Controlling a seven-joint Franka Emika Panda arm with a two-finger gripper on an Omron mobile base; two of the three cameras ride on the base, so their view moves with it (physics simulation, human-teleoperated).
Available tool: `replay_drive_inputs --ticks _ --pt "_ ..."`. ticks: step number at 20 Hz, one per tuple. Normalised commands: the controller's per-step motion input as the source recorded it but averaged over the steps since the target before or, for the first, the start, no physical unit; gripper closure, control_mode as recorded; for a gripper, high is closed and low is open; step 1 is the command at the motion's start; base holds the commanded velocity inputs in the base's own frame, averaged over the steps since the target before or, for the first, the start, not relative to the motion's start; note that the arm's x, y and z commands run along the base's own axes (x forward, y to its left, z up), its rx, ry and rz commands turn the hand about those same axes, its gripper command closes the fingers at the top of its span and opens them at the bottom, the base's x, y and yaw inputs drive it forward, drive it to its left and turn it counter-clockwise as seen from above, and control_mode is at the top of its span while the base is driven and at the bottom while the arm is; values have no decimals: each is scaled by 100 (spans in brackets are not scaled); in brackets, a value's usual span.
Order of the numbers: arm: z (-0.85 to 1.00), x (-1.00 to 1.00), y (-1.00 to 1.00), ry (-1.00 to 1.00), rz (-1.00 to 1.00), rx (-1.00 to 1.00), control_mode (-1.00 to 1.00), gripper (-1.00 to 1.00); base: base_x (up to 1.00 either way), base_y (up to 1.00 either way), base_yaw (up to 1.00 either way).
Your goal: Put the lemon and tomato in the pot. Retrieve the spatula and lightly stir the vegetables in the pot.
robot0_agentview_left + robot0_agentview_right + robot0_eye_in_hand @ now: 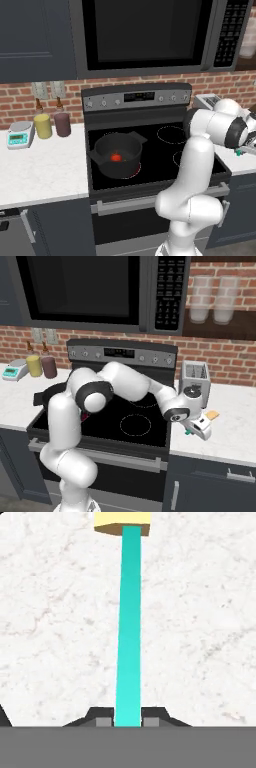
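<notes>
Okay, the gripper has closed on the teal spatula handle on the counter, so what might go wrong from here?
The gripper pinches the slim teal-handled spatula near its handle end, with the tan blade far out; it may pivot or slip on lifting. The wide dark pot holding the small red tomato sits across the stove, so the long swing could knock the silver toaster. No lemon shows in the pot.

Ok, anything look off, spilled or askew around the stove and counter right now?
Nothing spilled or knocked over. The pot sits upright on the stove with the tomato inside; I can't make out a lemon in it. The claw is shut on the spatula handle over the right counter.
</notes>
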Motion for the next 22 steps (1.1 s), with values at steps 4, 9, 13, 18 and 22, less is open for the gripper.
replay_drive_inputs --ticks 4,9,13,18,22 --pt "71 -89 20 -18 0 1 -100 100 0 0 0" --pt "100 -63 43 -16 0 0 -100 100 0 0 0" --pt "100 -59 64 -4 0 5 -100 100 0 0 0" --pt "100 -63 89 0 0 7 -100 100 0 0 0" --pt "100 -67 100 0 0 11 -100 100 0 0 0"
